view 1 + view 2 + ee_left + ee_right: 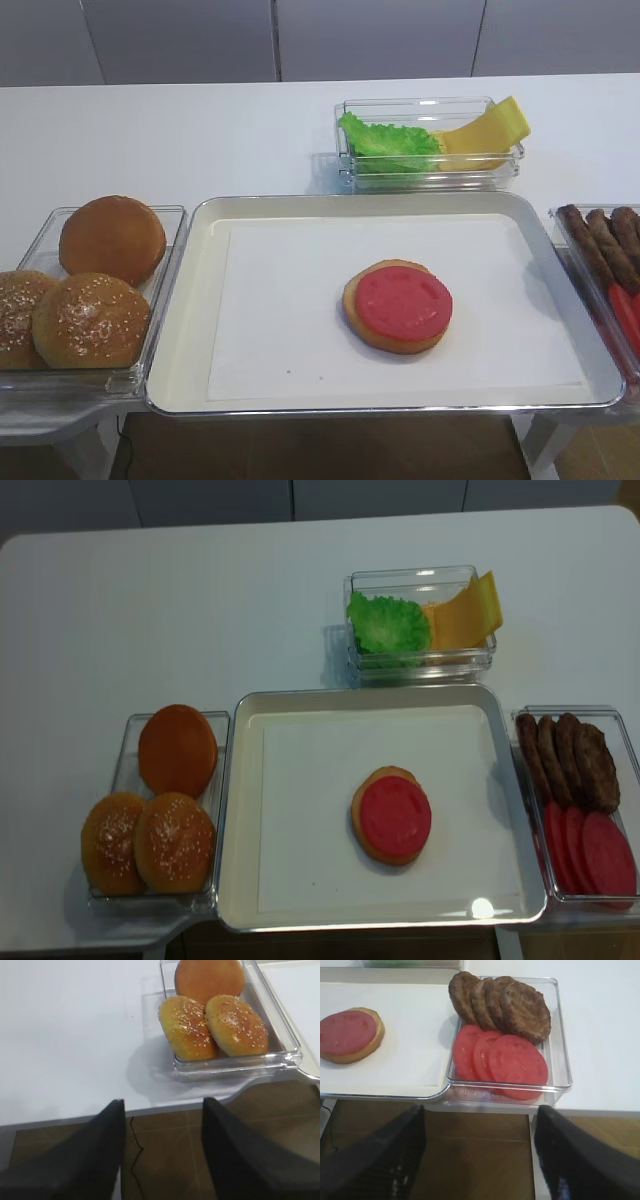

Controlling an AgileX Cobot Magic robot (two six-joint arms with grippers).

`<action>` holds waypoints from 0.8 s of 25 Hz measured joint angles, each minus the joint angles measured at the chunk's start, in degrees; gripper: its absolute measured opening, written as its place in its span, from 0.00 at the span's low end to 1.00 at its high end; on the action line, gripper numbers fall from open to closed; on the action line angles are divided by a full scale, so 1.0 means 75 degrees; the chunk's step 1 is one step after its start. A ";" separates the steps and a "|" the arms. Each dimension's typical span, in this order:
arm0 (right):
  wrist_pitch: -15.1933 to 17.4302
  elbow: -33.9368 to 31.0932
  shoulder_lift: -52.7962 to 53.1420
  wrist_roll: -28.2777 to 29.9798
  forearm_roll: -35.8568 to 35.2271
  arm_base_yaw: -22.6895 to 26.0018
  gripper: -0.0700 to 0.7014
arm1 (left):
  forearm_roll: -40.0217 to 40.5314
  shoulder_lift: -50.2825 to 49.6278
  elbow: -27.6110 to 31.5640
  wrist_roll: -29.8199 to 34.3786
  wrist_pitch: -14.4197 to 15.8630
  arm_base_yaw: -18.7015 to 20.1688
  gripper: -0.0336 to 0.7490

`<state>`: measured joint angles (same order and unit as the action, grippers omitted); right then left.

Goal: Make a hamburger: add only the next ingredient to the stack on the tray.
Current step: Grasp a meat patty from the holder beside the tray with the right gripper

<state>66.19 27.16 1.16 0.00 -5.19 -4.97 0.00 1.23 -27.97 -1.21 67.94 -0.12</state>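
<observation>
Several dark brown meat patties [525, 1010] stand on edge in a clear bin [560, 1050] right of the tray [190, 300]; they also show in the overhead view [575, 760]. The stack [400, 305], a tan bun half topped by a smooth red disc, lies on the tray's white liner, right of centre [393, 815] [350, 1034]. My right gripper [480, 1160] hangs open below the table's front edge, short of the patty bin, with only floor between its fingers [385, 1160]. My left gripper [162, 1155] is open too, off the front edge near the bun bin. Neither arm shows in the exterior views.
A clear bin [170, 215] left of the tray holds three buns [220, 1020]. Red tomato slices [505, 1060] share the patty bin, nearer the front. A bin with lettuce and cheese [420, 625] sits behind the tray. Brown floor lies beyond the table's front edge.
</observation>
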 joint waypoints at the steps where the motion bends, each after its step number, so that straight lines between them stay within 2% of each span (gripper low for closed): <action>1: 0.0000 0.0000 0.0000 0.0000 0.0006 0.0000 0.75 | 0.0000 0.0000 0.0000 0.0000 0.0000 0.0000 0.51; 13: 0.0000 0.0000 0.0000 0.0000 0.0017 0.0000 0.75 | 0.0000 0.0000 0.0000 0.0000 0.0000 0.0000 0.51; 16: -0.0142 0.0053 -0.0014 0.0000 -0.0008 0.0000 0.75 | 0.0000 0.0000 0.0000 0.0000 0.0000 0.0000 0.51; 20: -0.0579 0.0429 -0.0685 0.0000 -0.0030 0.0000 0.75 | 0.0000 0.0000 0.0000 0.0000 0.0000 0.0000 0.51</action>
<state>61.85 30.38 -3.97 0.00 -5.41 -4.97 0.00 1.23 -27.97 -1.21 67.94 -0.12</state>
